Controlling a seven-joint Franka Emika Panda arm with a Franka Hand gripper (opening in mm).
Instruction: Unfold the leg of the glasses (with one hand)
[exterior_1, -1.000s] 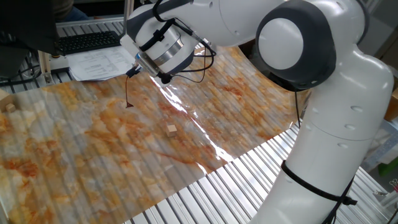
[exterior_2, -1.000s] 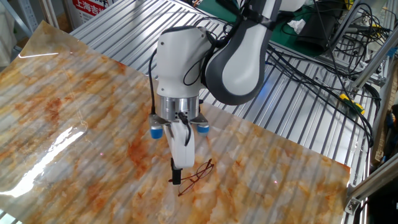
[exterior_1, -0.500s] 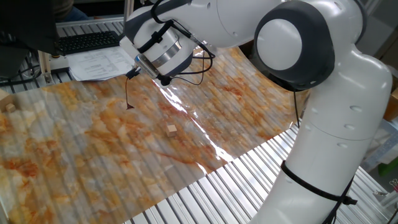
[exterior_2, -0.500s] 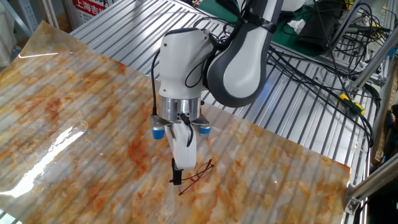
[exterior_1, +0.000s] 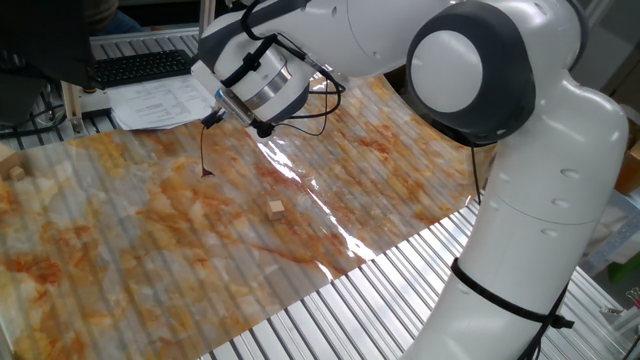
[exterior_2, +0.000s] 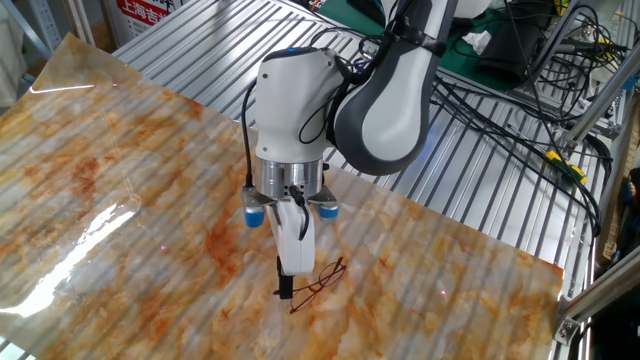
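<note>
A: Your pincer (exterior_2: 283, 290) has barely moved over the last second. The wrist sits at the same place along the bench (exterior_2: 120, 150) as it did, at much the same height.

B: And the glasses (exterior_2: 320, 280) have barely moved either. They hang in the air from the dark fingertip.

A: Are you pinching the leg (exterior_2: 300, 300)? It looks that way. One long white finger hides the other, but the pincer must be pressed together to hold the glasses up.

B: From the other side you get a thin dark line running from the pincer (exterior_1: 212, 119) down to a reddish speck hanging above the bench, probably the glasses (exterior_1: 207, 171). The wooden cube (exterior_1: 276, 208) lies well apart from it.

A: If the whole frame hangs from the leg, the hinge is likely open already.

B: Agreed, the held leg looks already out.
</note>
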